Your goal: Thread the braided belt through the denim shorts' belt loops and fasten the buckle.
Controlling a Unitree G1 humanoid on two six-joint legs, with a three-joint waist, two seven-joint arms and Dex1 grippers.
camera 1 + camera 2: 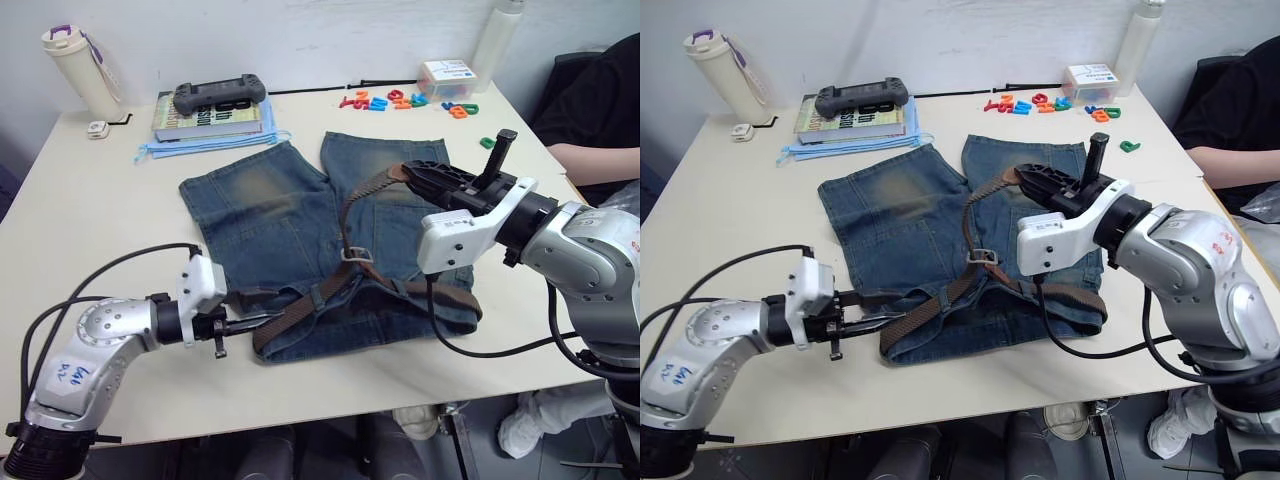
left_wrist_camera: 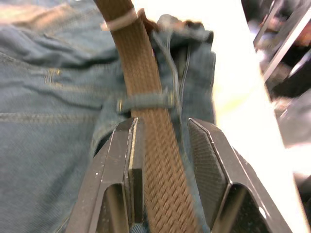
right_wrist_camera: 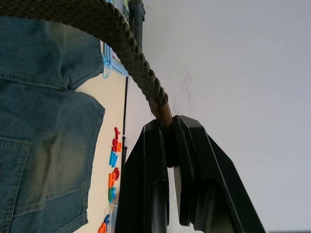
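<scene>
Above the shorts, our right gripper pinches the belt's tan tip, lifting the strap. Our left gripper sits open astride the belt at the waistband, just beside a loop; the buckle rests mid-shorts.

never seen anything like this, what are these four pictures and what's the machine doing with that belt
This is a two-armed humanoid robot. Two pictures come from cameras in its head, looking down over a table; the other two come from cameras on its wrists, looking along the black fingers.

On the table lie denim shorts with a braided belt running under a belt loop, its silver buckle resting on the denim. The right gripper is shut on the belt's leather tip, lifting it above the shorts. The left gripper is open, its fingers on either side of the strap at the waistband.

Farther back are a book, a game controller, a bottle and coloured plastic letters.
</scene>
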